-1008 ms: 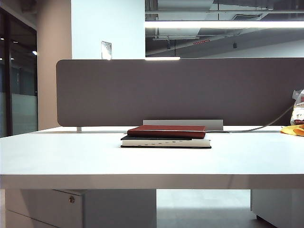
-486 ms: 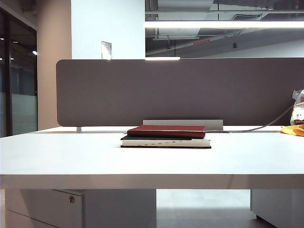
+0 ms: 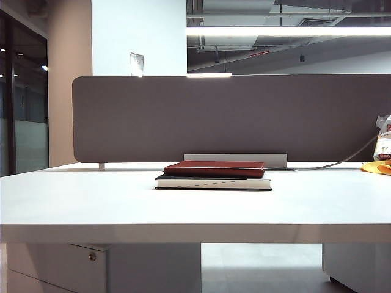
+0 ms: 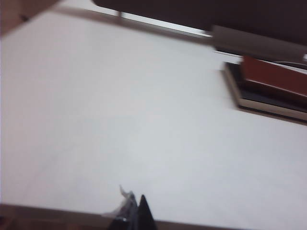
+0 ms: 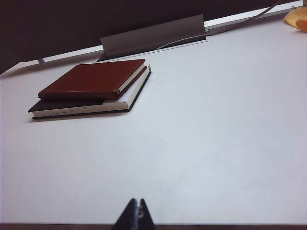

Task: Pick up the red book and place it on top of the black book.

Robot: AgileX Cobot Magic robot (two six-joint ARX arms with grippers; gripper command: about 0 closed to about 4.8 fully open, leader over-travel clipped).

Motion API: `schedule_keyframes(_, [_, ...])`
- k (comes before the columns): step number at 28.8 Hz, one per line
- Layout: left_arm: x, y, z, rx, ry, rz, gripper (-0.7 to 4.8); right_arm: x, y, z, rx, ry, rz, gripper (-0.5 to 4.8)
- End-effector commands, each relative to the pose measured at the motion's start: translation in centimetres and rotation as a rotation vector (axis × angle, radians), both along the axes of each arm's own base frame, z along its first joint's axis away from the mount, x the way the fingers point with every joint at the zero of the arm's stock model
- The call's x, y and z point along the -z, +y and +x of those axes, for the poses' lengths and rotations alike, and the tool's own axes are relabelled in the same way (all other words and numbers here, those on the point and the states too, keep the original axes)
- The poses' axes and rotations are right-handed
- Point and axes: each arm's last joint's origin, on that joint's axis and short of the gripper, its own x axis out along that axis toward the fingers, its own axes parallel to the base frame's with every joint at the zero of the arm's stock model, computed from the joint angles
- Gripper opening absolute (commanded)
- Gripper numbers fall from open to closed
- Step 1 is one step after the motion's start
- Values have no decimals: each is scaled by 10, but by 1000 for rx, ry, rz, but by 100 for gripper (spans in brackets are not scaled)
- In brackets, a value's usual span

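The red book lies flat on top of the black book at the middle of the white table, set slightly to the right on it. The right wrist view shows the red book resting on the black book, far ahead of my right gripper, which is shut and empty near the table's front edge. The left wrist view is blurred. In it my left gripper has its tips together, empty, far from the red book and the black book. Neither gripper shows in the exterior view.
A dark grey divider panel closes off the back of the table, with a grey metal flap behind the books. A cable, a yellow object and a white bag sit at the far right.
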Motion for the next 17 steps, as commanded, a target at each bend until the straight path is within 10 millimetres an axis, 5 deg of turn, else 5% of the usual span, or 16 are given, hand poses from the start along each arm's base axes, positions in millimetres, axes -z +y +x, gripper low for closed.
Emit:
schedule_keyframes(1, [0,5,0,-51,-1,22,-6,-1,0,0,-2,-17,-1,-1])
schedule_keyframes(17, [0,5,0,-49,-2,67,-6,-1,0,0,-2,-17,-1,-1])
